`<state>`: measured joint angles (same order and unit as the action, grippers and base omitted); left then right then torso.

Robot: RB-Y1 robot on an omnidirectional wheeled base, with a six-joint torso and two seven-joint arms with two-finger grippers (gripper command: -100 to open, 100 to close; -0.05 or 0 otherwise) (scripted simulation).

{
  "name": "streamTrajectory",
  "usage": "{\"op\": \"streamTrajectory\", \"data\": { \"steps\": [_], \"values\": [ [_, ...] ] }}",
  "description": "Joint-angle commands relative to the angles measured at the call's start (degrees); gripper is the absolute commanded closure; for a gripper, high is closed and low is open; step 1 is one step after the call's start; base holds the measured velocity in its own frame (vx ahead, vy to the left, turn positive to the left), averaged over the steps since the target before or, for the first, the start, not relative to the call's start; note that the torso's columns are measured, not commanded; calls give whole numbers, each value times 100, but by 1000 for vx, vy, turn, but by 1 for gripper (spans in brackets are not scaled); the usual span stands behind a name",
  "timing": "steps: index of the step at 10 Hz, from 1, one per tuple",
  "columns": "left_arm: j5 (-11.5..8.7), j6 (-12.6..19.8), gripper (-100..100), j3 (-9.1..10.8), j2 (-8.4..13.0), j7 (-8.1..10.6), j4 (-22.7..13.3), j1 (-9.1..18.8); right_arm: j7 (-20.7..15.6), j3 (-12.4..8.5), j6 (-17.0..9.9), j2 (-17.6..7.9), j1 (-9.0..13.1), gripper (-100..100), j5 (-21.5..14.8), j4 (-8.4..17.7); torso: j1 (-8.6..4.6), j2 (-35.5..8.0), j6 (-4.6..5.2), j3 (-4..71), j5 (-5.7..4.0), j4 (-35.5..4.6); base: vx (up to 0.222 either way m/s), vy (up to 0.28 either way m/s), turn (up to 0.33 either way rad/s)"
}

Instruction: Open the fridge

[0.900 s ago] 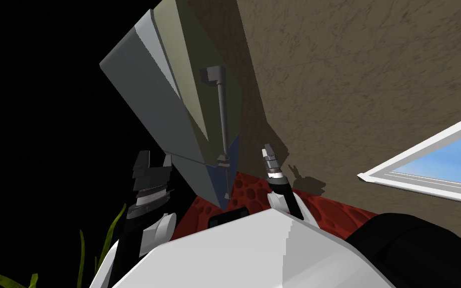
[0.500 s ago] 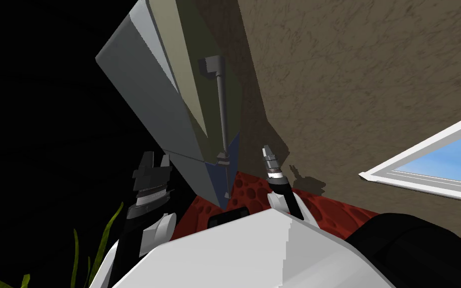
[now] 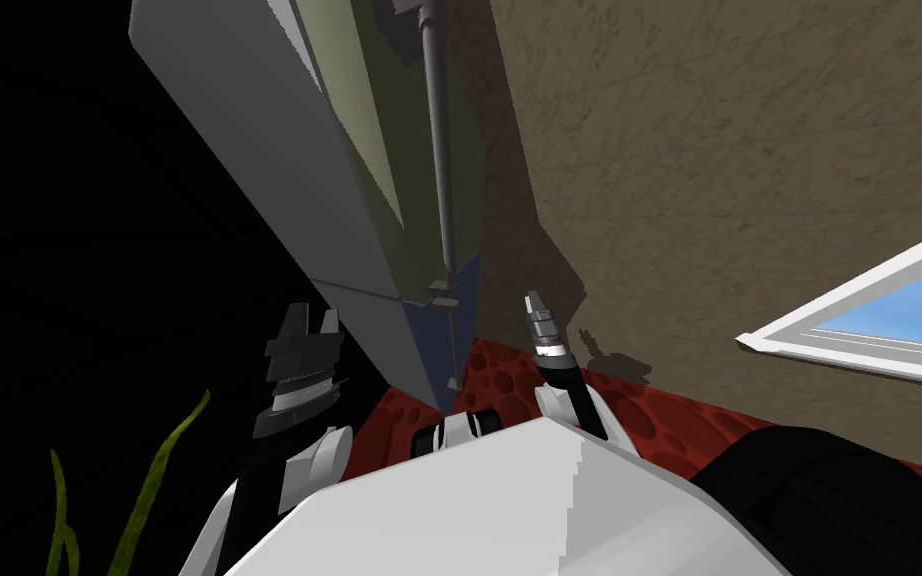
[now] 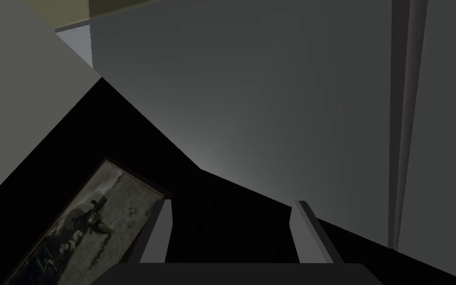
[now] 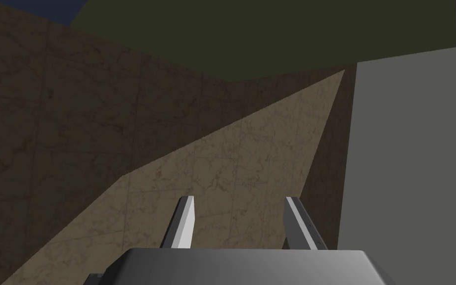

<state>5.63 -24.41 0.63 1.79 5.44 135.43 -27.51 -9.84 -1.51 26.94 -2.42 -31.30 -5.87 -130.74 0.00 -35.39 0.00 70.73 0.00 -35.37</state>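
Note:
The fridge [image 3: 279, 170] rises tall and grey in the head view, with an olive upper door face [image 3: 389, 130] and a dark blue lower door [image 3: 434, 345]. A long grey bar handle [image 3: 437, 150] runs down the upper door. My left gripper [image 3: 310, 320] is open beside the fridge's grey side, which also shows as a flat grey panel [image 4: 271, 99] in the left wrist view, nothing between the fingers [image 4: 159, 232]. My right gripper [image 3: 533, 300] is open just right of the handle's lower end, apart from it, facing the brown wall [image 5: 197, 163].
A brown textured wall [image 3: 729, 150] stands right of the fridge, with a white-framed window [image 3: 869, 320] further right. The floor [image 3: 669, 420] is red. Green plant leaves [image 3: 149, 490] rise at the lower left. A black area lies left of the fridge.
The whole head view has shifted: the fridge looms larger and its handle's top has slid out of frame, so I have moved closer. Both grippers keep their places relative to my chest.

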Motion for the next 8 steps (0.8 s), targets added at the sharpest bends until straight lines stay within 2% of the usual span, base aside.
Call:
{"op": "streamTrajectory", "data": {
  "steps": [1,3,8],
  "values": [
    [-2,105,-100,8,219,34,22,13,0,0,0,0,0,0,0,0,0,-423,0,846,0,-423,-3,-8,-35],
    [-6,253,-100,20,421,81,55,32,0,1,-1,1,0,0,0,3,-2,-674,0,1350,0,-669,-17,-17,-51],
    [-19,814,-100,64,904,259,184,109,0,1,-1,1,0,0,0,3,1,-690,0,1384,0,-691,-21,-23,-69]
  ]
}}
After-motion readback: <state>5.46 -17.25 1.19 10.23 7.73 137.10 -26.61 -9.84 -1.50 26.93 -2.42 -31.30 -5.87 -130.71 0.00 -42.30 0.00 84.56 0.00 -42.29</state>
